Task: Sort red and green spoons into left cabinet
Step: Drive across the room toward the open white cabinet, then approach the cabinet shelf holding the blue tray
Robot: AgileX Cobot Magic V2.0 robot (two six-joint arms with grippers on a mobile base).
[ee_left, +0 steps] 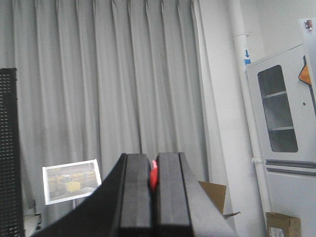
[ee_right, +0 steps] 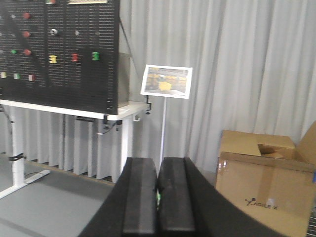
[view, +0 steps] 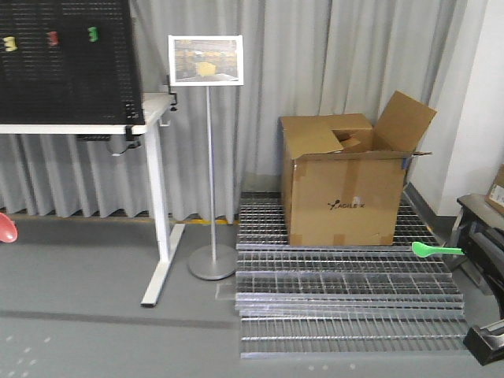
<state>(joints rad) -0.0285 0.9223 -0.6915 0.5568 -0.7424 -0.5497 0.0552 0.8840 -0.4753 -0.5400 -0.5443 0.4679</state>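
My left gripper [ee_left: 153, 157] is shut on the red spoon [ee_left: 153, 176], which shows as a red sliver between the black fingers. Its bowl [view: 5, 228] pokes in at the left edge of the front view. My right gripper [ee_right: 158, 160] is shut on the green spoon [ee_right: 158, 197], of which only a thin green streak shows between the pads. In the front view the green spoon [view: 435, 250] sticks out leftward from the right edge, bowl first, above the metal grates. The left cabinet is out of the front view.
A white-legged table [view: 156, 205] with a black pegboard [view: 67, 59] stands at the left. A sign stand [view: 211, 197] is in the middle and an open cardboard box [view: 342, 185] sits on stacked metal grates [view: 346, 299]. A white glass-door cabinet [ee_left: 286, 123] shows in the left wrist view.
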